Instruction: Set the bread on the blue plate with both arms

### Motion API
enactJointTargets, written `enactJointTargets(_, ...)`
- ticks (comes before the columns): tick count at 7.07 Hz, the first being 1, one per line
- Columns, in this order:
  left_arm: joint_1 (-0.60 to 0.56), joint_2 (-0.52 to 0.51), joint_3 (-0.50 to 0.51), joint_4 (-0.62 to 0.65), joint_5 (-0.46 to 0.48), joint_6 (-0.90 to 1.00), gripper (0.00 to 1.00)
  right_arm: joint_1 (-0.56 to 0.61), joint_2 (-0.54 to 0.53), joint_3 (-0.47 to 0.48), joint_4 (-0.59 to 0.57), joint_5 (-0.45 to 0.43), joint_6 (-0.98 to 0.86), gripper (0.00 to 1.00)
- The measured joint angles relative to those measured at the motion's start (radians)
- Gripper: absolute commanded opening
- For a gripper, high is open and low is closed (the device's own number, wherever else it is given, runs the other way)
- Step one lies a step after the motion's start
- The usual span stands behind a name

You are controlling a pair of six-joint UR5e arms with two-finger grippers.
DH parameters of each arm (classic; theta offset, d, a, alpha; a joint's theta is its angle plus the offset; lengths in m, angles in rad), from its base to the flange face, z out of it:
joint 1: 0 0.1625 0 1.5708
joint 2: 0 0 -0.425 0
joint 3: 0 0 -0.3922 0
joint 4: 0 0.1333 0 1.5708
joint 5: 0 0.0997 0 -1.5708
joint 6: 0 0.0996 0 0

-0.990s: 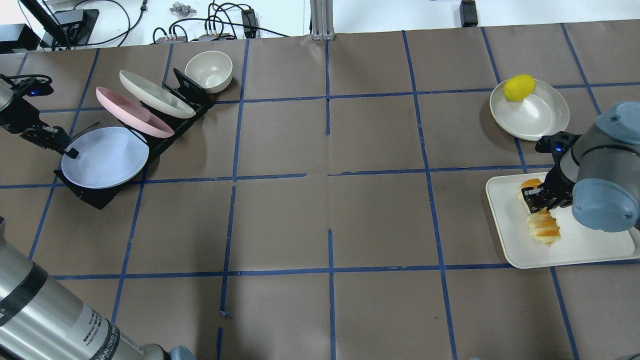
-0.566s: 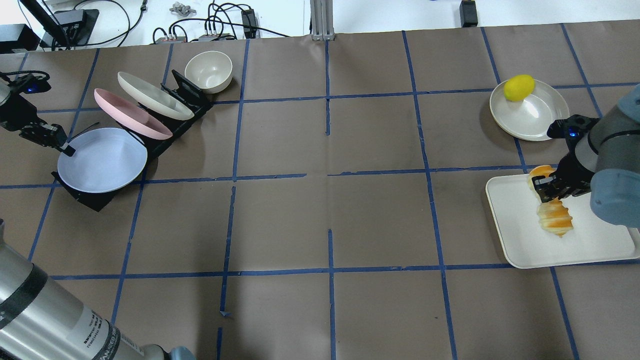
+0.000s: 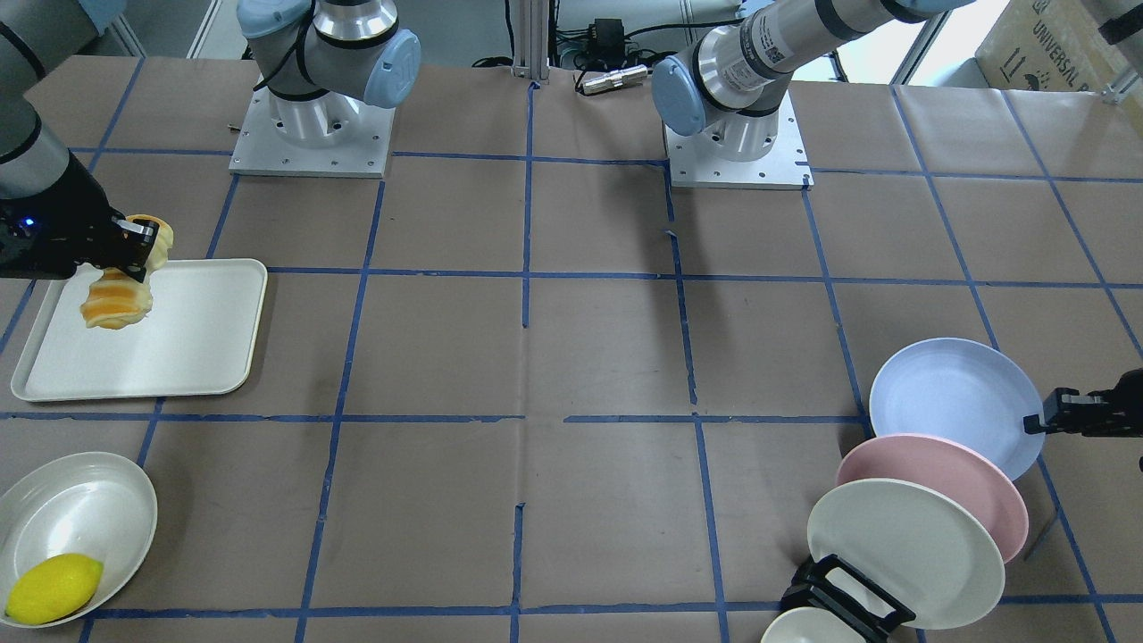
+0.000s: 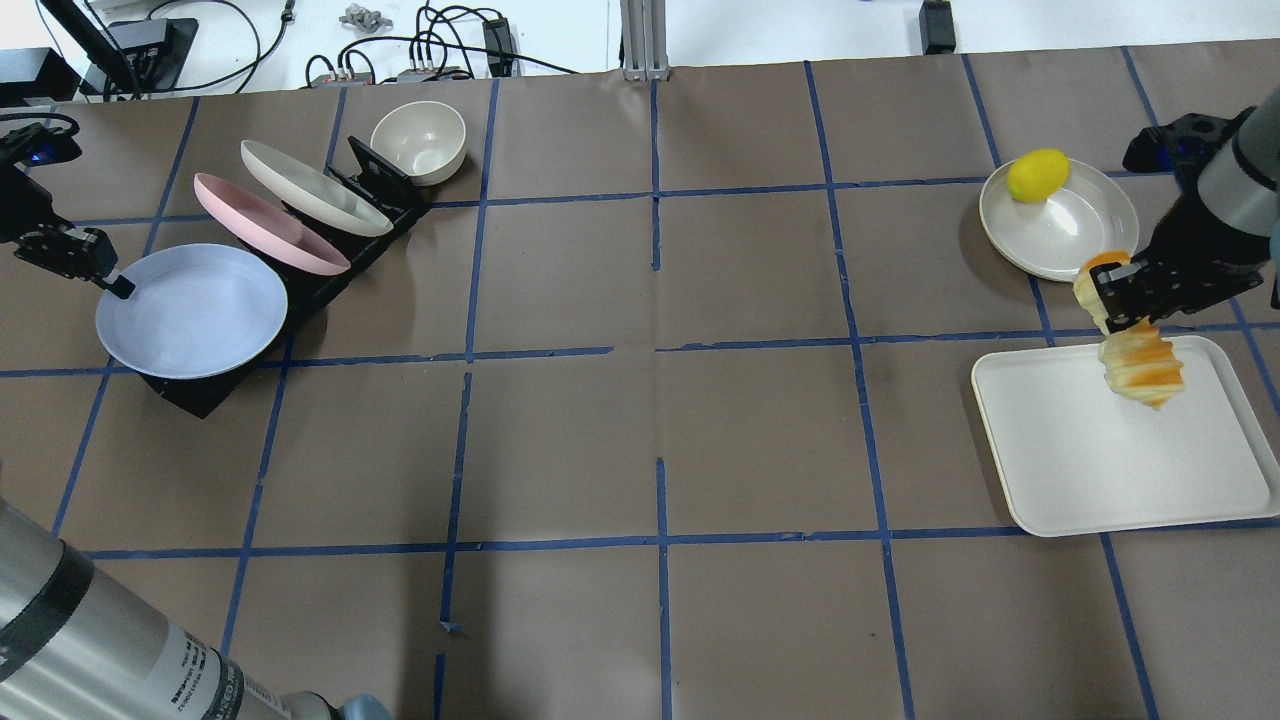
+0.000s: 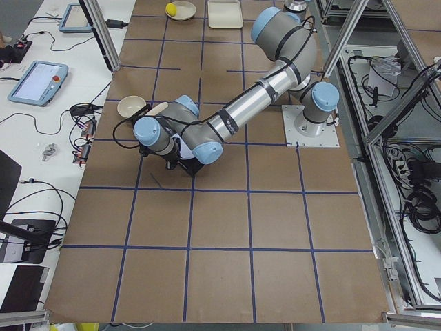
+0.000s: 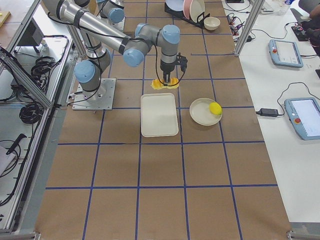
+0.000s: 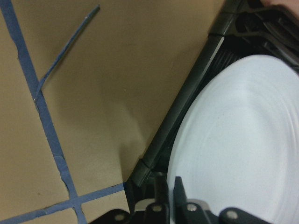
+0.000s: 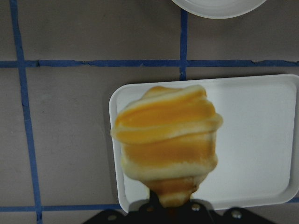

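Note:
The bread point(image 4: 1142, 366), a ridged orange-brown loaf, hangs from my right gripper point(image 4: 1120, 295), which is shut around its middle and holds it above the white tray point(image 4: 1100, 470). It also shows in the front view point(image 3: 114, 300) and fills the right wrist view point(image 8: 167, 140). My left gripper point(image 4: 110, 285) is shut on the left rim of the blue plate point(image 4: 190, 310) and holds it tilted at the front end of the black rack point(image 4: 345, 250). The left wrist view shows the plate point(image 7: 233, 149) pinched at its edge.
A pink plate point(image 4: 265, 225) and a cream plate point(image 4: 310, 190) lean in the rack, with a cream bowl point(image 4: 418, 140) behind. A yellow lemon point(image 4: 1037, 175) lies on a cream dish point(image 4: 1080, 235) just beyond the tray. Brown paper with blue tape lines covers the table.
My right gripper has lifted the bread off the tray and carried it almost straight up. My left gripper has closed on the blue plate and risen a little.

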State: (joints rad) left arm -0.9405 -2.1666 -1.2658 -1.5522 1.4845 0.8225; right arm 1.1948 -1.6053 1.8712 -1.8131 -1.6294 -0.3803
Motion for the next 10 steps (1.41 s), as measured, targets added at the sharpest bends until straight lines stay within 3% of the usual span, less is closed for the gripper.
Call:
enactJointTargets(3, -0.037, 0.096, -0.013, -0.086, 0.024, -0.048, 0.13, 0.089, -0.013, -0.138, 0.146, -0.031, 0.056, 0.08)
enactJointTargets(6, -0.055, 0.220, -0.059, -0.203, 0.046, -0.099, 0.13, 0.126, -0.040, -0.163, 0.158, -0.009, 0.061, 0.09)
enactJointTargets(10, -0.232, 0.422, -0.304, -0.195, -0.010, -0.296, 0.13, 0.148, -0.041, -0.155, 0.157, 0.046, 0.070, 0.10)
